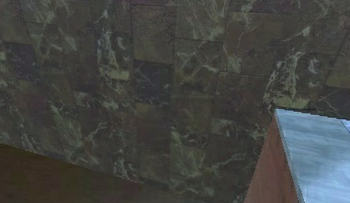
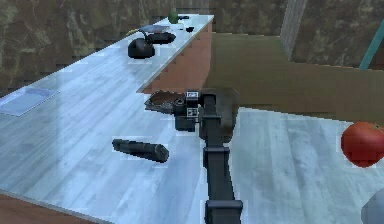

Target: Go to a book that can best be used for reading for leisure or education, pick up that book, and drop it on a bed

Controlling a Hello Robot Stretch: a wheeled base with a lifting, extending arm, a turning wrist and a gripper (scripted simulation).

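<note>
In the arm side view my arm [image 2: 218, 165] rises from the bottom edge over a pale countertop [image 2: 80, 130]. At the arm's far end sits the gripper [image 2: 172, 103]. A flat brownish thing [image 2: 158, 100], possibly a book, lies on the counter right at the fingers, close to the counter's inner edge. I cannot tell whether the gripper holds anything or touches that thing.
A dark oblong object [image 2: 140, 150] lies on the counter left of the arm. A red round thing [image 2: 362, 143] sits at the right edge. Dark bowl-like items [image 2: 141, 47] and a small green thing [image 2: 175, 17] stand farther out. The forward view has a dark marbled wall [image 1: 134, 77] and a counter corner [image 1: 320, 162].
</note>
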